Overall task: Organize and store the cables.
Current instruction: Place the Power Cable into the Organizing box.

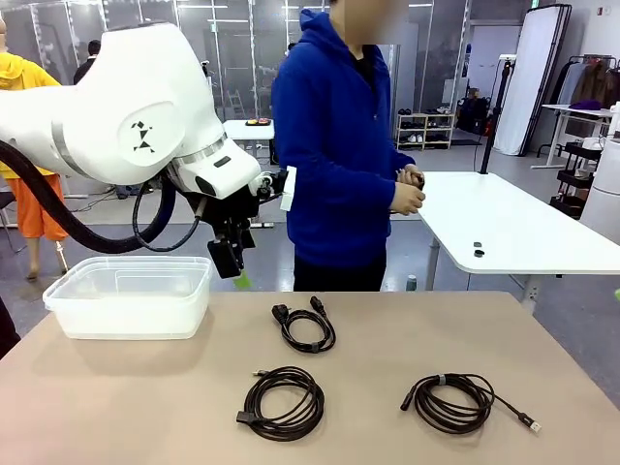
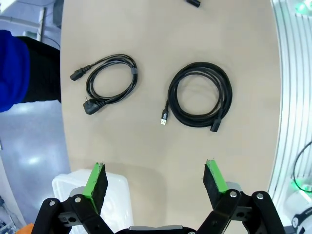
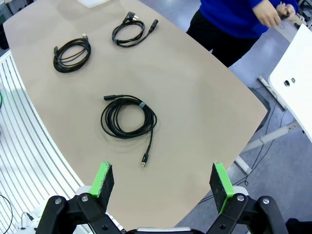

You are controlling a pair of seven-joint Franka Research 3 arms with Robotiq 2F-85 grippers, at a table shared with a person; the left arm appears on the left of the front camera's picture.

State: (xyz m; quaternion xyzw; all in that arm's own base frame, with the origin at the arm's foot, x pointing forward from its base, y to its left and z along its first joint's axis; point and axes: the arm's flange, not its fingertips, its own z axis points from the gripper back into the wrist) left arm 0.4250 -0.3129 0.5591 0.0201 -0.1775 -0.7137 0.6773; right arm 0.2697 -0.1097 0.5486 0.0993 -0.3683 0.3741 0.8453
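On the tan table (image 1: 387,344), across the lower half of the front view, three coiled black cables, well apart from one another: power-cord coil (image 1: 308,327) at centre, thick coil (image 1: 283,403) below it near the bottom edge, banded coil (image 1: 453,402) at lower right with a loose tail and slim connector trailing toward the right edge. At left of the frame, on the same table, a clear plastic bin (image 1: 131,295). Above the bin's right rim, hanging in the air and pointing down, the left gripper (image 1: 232,269). In the left wrist view, its green-padded fingers (image 2: 96,183) spread wide with nothing between them, with the power-cord coil at upper left, thick coil right of centre, and a corner of the bin at lower left. In the right wrist view, the right gripper (image 3: 163,181) high over the table, jaws wide apart and holding nothing, the banded coil left of centre and the other two coils toward the upper left. Beyond the far table edge, at centre of the front view, a person (image 1: 334,145) in a blue hooded top, both hands (image 1: 409,191) held together in front of the body, beside a white table (image 1: 513,232) at right
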